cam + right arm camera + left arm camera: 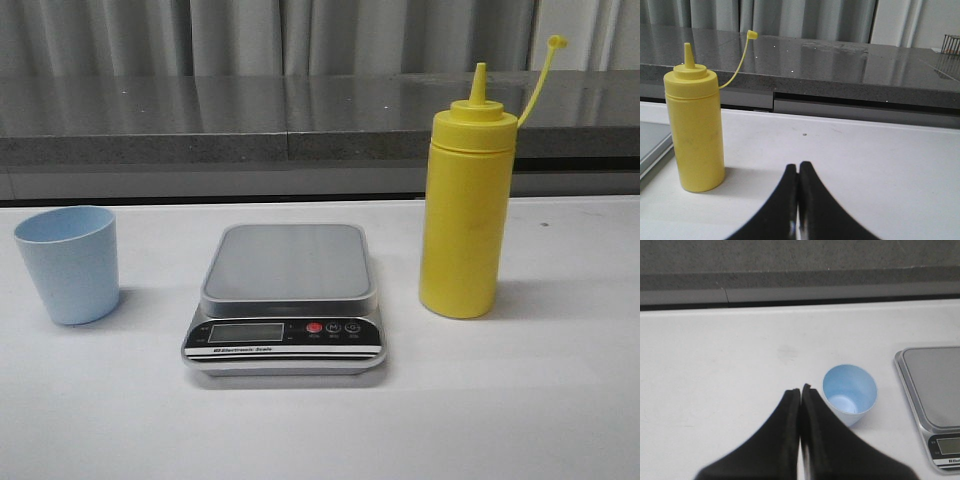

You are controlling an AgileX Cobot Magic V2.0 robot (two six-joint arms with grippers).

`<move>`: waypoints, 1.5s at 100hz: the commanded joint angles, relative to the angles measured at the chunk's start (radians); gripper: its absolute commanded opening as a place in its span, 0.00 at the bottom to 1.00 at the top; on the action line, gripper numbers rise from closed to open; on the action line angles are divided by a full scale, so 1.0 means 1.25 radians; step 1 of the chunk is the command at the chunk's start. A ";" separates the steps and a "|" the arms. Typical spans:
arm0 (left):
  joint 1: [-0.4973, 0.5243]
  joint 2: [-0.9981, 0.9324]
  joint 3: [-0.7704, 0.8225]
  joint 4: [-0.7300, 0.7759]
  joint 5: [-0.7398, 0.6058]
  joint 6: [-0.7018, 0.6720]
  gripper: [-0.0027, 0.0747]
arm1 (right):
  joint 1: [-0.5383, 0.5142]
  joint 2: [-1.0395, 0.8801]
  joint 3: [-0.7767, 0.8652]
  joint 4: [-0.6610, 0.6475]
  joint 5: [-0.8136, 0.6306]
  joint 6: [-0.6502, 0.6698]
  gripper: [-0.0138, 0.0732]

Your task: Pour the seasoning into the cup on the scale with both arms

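The pale blue cup (68, 263) stands upright and empty on the white table, left of the scale (287, 295). The scale's silver platform is bare. The yellow seasoning bottle (467, 208) stands upright to the scale's right, nozzle uncovered, cap strap (541, 74) sticking up. In the left wrist view my left gripper (800, 388) is shut and empty, just beside the cup (850, 394), with the scale's corner (932, 405) beyond. In the right wrist view my right gripper (798, 166) is shut and empty, a short way from the seasoning bottle (695, 127). Neither gripper shows in the front view.
A dark grey stone ledge (300, 115) runs along the back of the table, with grey curtains (300, 30) behind it. White table (520, 400) surface lies in front of the scale and bottle.
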State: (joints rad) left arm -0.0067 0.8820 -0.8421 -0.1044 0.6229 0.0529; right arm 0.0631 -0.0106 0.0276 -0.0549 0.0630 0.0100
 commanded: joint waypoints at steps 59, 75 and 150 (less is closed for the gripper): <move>-0.072 0.395 -0.205 -0.045 0.048 0.002 0.13 | -0.005 -0.016 -0.014 -0.010 -0.069 -0.008 0.08; -0.095 0.418 -0.205 -0.045 0.022 0.002 0.40 | -0.005 -0.016 -0.014 -0.010 -0.069 -0.008 0.08; -0.095 0.561 -0.205 -0.041 -0.038 0.002 0.60 | -0.005 -0.016 -0.014 -0.010 -0.069 -0.008 0.08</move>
State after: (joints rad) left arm -0.1199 1.5967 -1.0676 -0.1470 0.6293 0.0567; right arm 0.0631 -0.0106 0.0276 -0.0549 0.0630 0.0068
